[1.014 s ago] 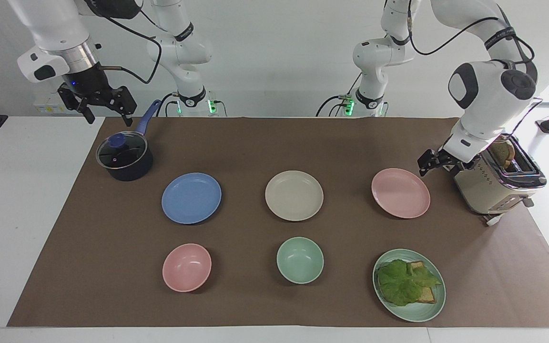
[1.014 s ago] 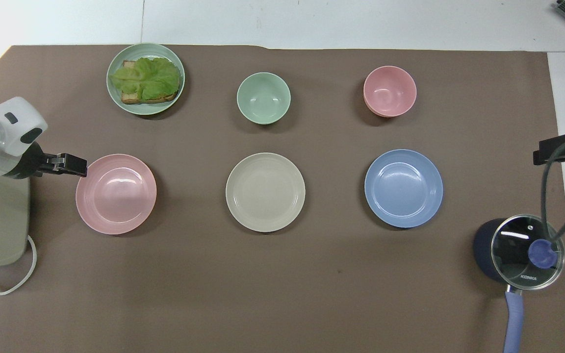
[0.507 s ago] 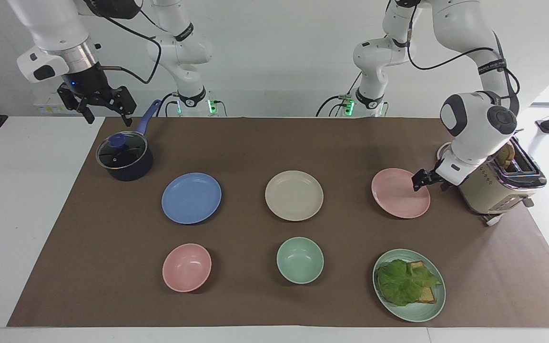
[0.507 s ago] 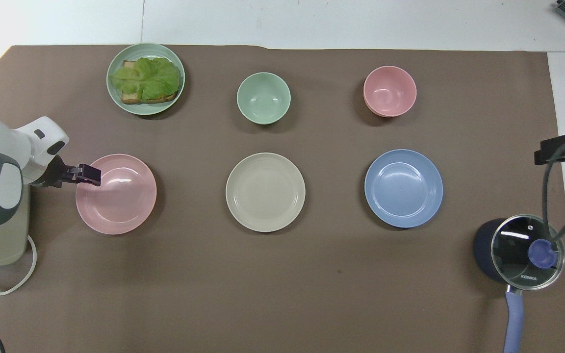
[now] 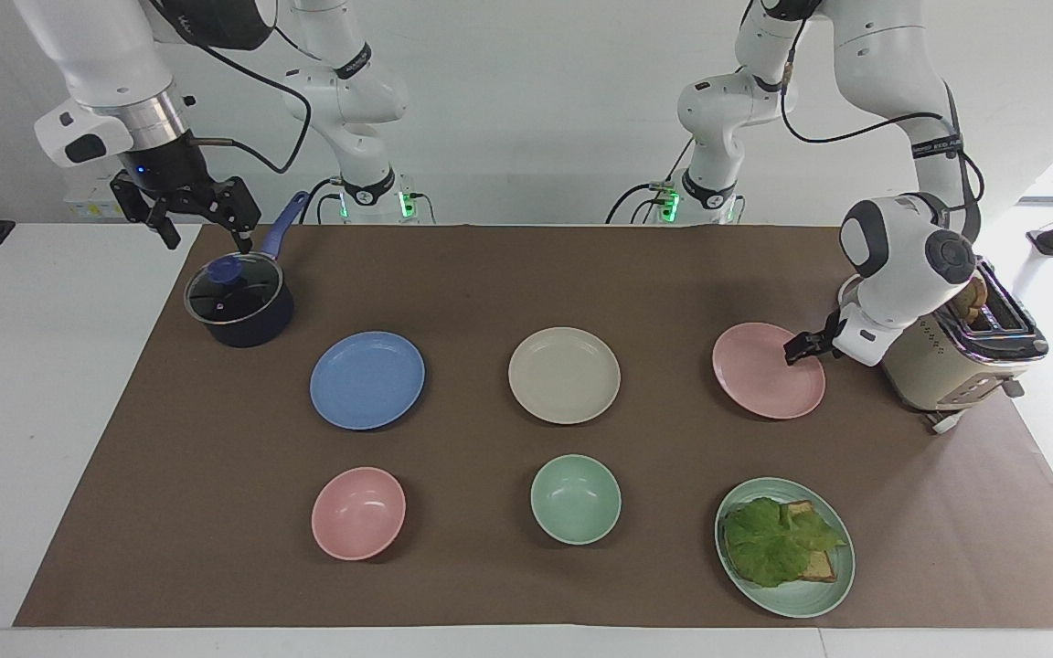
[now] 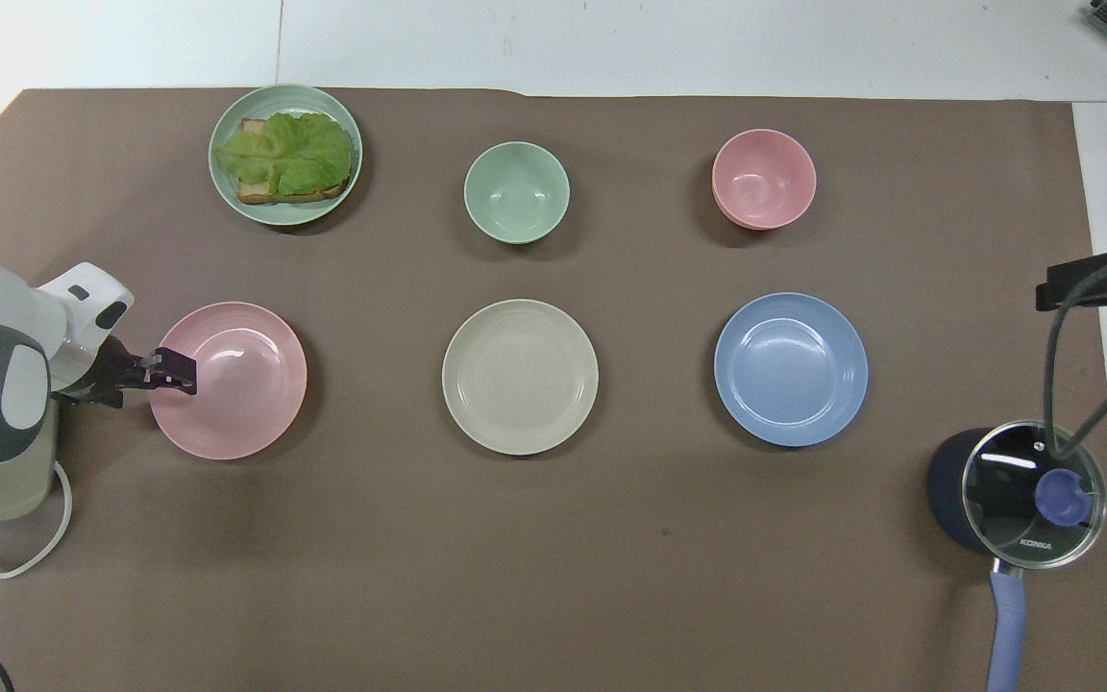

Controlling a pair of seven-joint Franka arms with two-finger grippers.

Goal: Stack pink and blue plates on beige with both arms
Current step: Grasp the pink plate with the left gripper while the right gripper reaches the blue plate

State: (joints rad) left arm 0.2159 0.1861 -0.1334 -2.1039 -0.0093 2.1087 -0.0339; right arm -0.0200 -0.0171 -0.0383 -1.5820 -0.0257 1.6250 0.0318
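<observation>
Three equal plates lie in a row on the brown mat: the blue plate [image 5: 366, 379] [image 6: 791, 369] toward the right arm's end, the beige plate [image 5: 564, 375] [image 6: 520, 376] in the middle, and the pink plate [image 5: 764, 379] [image 6: 241, 384] toward the left arm's end. My left gripper [image 5: 799, 348] [image 6: 177, 374] is down low at the pink plate's rim on the toaster's side, open; whether it touches the rim I cannot tell. My right gripper [image 5: 207, 224] [image 6: 1087, 285] hangs open and empty in the air near the pot.
A dark pot with a glass lid [image 5: 239, 302] [image 6: 1020, 490] stands beside the blue plate. A beige toaster [image 5: 942, 361] sits right by the left arm's wrist. Farther from the robots lie a pink bowl [image 5: 358, 512], a green bowl [image 5: 575, 499] and a green plate [image 5: 833, 589] of lettuce and toast.
My left gripper has come down from beside the toaster and slid over the pink plate's rim. The right gripper has only shifted slightly above the pot. No plate has moved.
</observation>
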